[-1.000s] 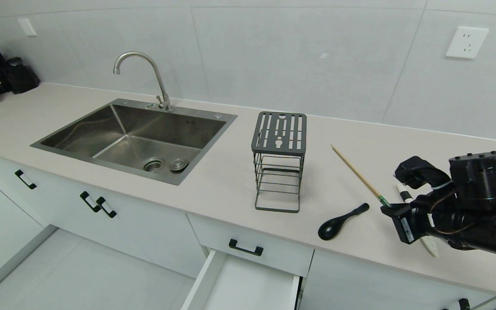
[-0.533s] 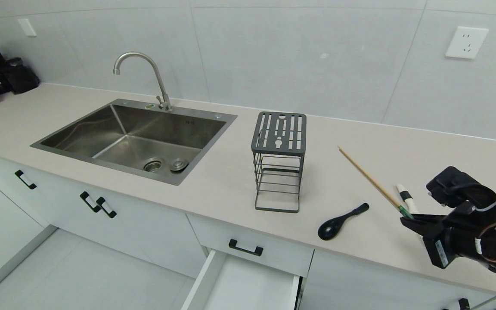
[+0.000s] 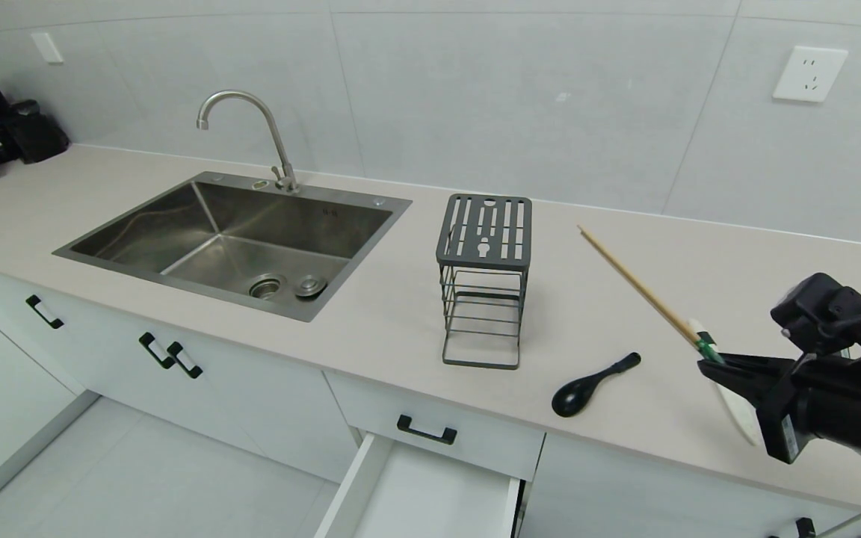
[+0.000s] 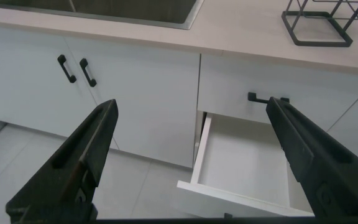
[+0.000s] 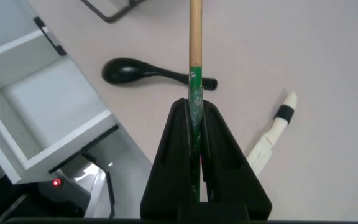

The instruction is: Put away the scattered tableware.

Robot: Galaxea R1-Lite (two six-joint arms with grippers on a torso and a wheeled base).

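My right gripper (image 3: 708, 363) is shut on the green-banded end of a long wooden chopstick (image 3: 640, 288), which slants up over the counter to the right of the dark wire rack (image 3: 484, 278). In the right wrist view the chopstick (image 5: 195, 37) runs straight out from between the closed fingers (image 5: 194, 109). A black spoon (image 3: 591, 385) (image 5: 145, 71) lies on the counter near its front edge. A white utensil with a black band (image 3: 737, 407) (image 5: 272, 134) lies beside the gripper, partly hidden by it. My left gripper (image 4: 190, 109) hangs open below the counter, facing the open drawer (image 4: 247, 168).
The white drawer (image 3: 430, 497) under the counter is pulled out beneath the rack. A steel sink (image 3: 236, 239) with a tap sits to the left. Dark appliances stand in the far left corner. Bare counter stretches behind the chopstick.
The right gripper has drawn back to the right with the chopstick in it, and the chopstick's far tip has risen.
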